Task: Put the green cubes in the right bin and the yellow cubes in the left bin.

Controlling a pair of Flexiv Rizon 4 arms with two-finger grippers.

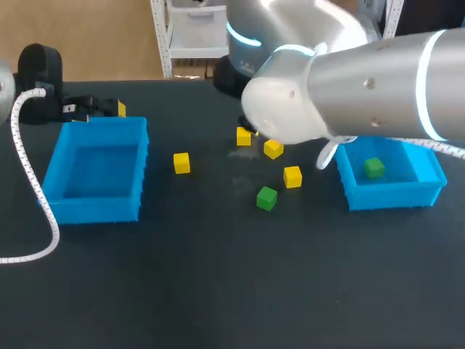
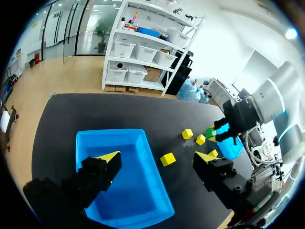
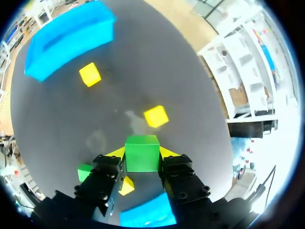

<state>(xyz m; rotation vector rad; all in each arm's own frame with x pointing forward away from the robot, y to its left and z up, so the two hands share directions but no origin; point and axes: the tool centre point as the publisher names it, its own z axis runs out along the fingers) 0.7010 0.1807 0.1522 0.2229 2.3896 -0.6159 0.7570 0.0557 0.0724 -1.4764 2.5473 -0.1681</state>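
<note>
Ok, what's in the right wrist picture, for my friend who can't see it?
The right end effector grips a green cube between its yellow tips. Ahead on the dark table lie two yellow cubes, and past them a blue bin.

- Head view: fixed, high behind the robot, looking down on the dark table (image 1: 218, 291); the open blue plastic bin (image 1: 94, 211) lies at the robot's left.
- Left wrist view: close above that bin, facing across the table.
- Right wrist view: well apart from that bin, facing steeply down; all three views share it.
</note>
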